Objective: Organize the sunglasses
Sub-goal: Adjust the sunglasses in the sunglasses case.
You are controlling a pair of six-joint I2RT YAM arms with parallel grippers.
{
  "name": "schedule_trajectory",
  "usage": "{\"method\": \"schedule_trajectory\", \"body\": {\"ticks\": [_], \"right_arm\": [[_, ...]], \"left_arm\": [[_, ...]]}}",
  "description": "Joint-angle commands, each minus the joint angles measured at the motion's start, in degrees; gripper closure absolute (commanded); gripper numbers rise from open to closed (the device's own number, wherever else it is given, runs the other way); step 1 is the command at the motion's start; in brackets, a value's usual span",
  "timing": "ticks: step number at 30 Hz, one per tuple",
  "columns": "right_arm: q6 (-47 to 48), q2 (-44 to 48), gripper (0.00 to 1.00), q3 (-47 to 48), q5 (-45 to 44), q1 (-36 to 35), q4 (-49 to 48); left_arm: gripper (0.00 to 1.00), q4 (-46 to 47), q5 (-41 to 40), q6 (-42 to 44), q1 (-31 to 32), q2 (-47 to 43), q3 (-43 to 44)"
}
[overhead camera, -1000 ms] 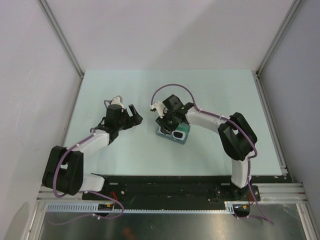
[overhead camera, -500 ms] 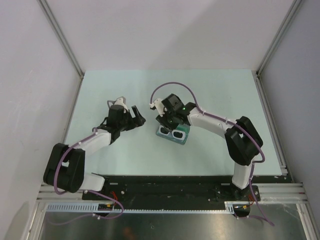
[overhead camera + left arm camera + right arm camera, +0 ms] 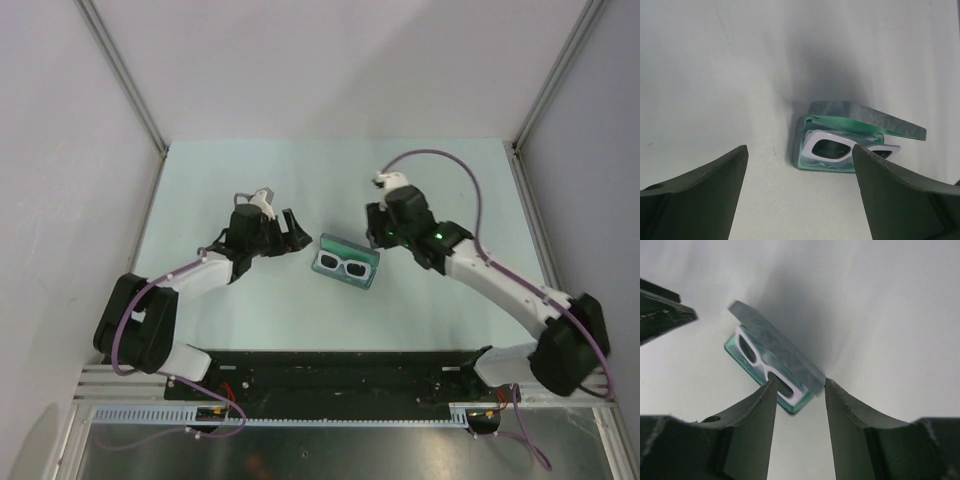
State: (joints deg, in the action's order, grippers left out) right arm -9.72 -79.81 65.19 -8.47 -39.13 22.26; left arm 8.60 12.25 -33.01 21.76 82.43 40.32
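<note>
The sunglasses (image 3: 345, 266), white-framed with dark lenses, lie inside an open case (image 3: 352, 246) with a green lining and a grey textured lid, mid-table. In the left wrist view the sunglasses (image 3: 832, 148) rest under the raised lid (image 3: 865, 118). My left gripper (image 3: 293, 232) is open just left of the case, pointing at it, with nothing between its fingers (image 3: 715, 195). My right gripper (image 3: 374, 234) hovers at the case's right end, apart from it and open. The right wrist view shows the sunglasses (image 3: 765, 367) and the lid (image 3: 782, 350) beyond its empty fingertips (image 3: 765, 405).
Pale table (image 3: 450, 190) with grey walls at left, back and right. A black rail (image 3: 340, 365) with both arm bases runs along the near edge. The left gripper's finger (image 3: 660, 312) shows at the upper left of the right wrist view.
My right gripper has lifted off the case and drawn back to the right, leaving the sunglasses in it. My left gripper has moved right, closer to the case.
</note>
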Motion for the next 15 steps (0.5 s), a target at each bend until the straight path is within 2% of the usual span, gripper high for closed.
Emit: {"method": "schedule_trajectory", "body": {"ticks": [1, 4, 6, 8, 15], "right_arm": [[-17.07, 9.83, 0.51, -10.06, -1.21, 3.10, -1.43], [-23.94, 15.63, 0.50, -18.47, 2.21, 4.50, -5.81], [-27.10, 16.35, 0.50, -21.49, 3.46, 4.51, -9.24], [-27.81, 15.65, 0.51, -24.84, 6.62, 4.24, -12.66], [-33.08, 9.86, 0.51, -29.85, 2.68, 0.11, -28.56]], "left_arm": [[0.09, 3.53, 4.80, 0.15, 1.18, 1.41, 2.14], [0.11, 4.40, 6.11, -0.65, 1.53, 2.82, 2.48], [0.12, 4.67, 6.91, -1.61, 1.71, 3.87, 2.75], [0.15, 5.02, 7.26, -2.14, 1.71, 4.31, 2.84], [0.21, 4.93, 6.21, -3.98, 1.80, 5.89, 3.37]]}}
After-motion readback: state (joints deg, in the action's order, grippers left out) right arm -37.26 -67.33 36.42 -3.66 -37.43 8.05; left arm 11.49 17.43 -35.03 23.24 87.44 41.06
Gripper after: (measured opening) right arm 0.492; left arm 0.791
